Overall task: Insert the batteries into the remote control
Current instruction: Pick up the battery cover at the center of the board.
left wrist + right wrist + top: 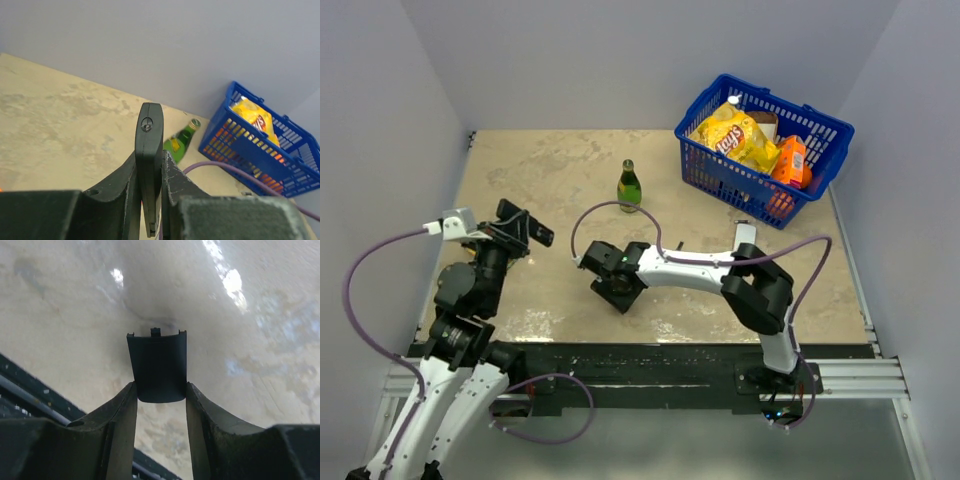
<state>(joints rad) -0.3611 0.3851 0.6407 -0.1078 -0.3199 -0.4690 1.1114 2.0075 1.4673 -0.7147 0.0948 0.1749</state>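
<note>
The remote control point(149, 140), a slim black bar seen edge-on, stands pinched between the jaws of my left gripper point(150, 164). In the top view that gripper point(524, 229) is raised over the table's left side with the remote point(528, 222) in it. My right gripper point(161, 388) has its fingertips pressed against both sides of a small black cover piece point(157, 365), low over the table. The top view places this gripper point(612, 287) near the table's middle front. The batteries are out of view.
A green bottle point(629, 187) stands upright behind the table's middle. A blue basket point(718, 176) with snack packs sits at the back right, resting on the table corner. A purple cable point(610, 205) arcs over the middle. The black base rail point(640, 360) runs along the near edge.
</note>
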